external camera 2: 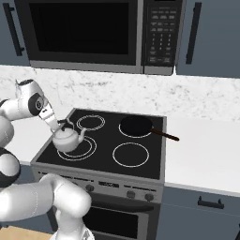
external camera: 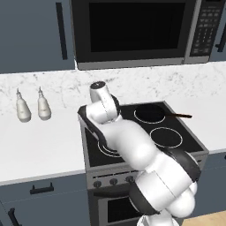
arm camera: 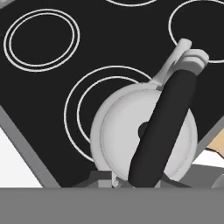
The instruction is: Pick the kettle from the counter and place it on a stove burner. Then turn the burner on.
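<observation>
Nearest to the hand's camera is the kettle's black handle (arm camera: 161, 131), and the gripper (external camera 2: 63, 125) looks closed on it, holding the kettle (external camera 2: 67, 138) from above. In the hand view the round silver body (arm camera: 127, 140) hangs over the lower right part of the stove burner (arm camera: 87, 105), the big one with two white rings, and not over its middle. In the right base view the kettle sits at or just above the black glass; which one is hard to tell. To do this step well, the robot should slide the kettle a little toward the middle of the rings, keep it level so the spout (external camera 2: 82, 134) does not tip, lower it slowly, and only then let go. Farther back are a smaller ring burner (external camera 2: 91, 123), a dark pan (external camera 2: 136, 125) and the white counter (external camera 2: 206, 150). The knobs (external camera 2: 130, 194) are on the stove's front.
</observation>
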Controlling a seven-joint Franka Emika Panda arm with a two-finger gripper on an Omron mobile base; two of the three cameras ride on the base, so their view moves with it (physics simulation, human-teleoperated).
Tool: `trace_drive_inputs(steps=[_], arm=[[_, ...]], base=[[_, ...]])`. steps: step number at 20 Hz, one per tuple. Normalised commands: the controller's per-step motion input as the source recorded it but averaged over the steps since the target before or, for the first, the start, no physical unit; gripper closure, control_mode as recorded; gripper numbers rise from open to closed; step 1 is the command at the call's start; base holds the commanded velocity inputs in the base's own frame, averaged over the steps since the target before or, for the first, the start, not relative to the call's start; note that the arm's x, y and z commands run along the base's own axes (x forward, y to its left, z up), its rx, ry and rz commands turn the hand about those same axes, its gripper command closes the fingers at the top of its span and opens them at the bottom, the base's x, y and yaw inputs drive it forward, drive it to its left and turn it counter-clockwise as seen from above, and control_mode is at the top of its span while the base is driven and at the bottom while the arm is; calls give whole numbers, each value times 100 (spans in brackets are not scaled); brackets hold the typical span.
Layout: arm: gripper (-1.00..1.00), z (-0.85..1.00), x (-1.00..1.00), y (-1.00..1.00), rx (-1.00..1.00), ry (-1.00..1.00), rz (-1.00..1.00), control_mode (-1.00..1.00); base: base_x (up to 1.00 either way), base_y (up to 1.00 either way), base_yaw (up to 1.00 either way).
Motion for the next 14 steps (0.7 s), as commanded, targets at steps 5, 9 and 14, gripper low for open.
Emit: trace_drive_inputs(steps=[5, 9, 14], arm=[[100, -4, 0, -45, 0, 0, 0, -100], [100, -10, 8, -18, 0, 0, 0, -100], [100, -21, 19, -1, 0, 0, 0, -100]], base=[[0, 0, 0], [0, 0, 0], [0, 0, 0]])
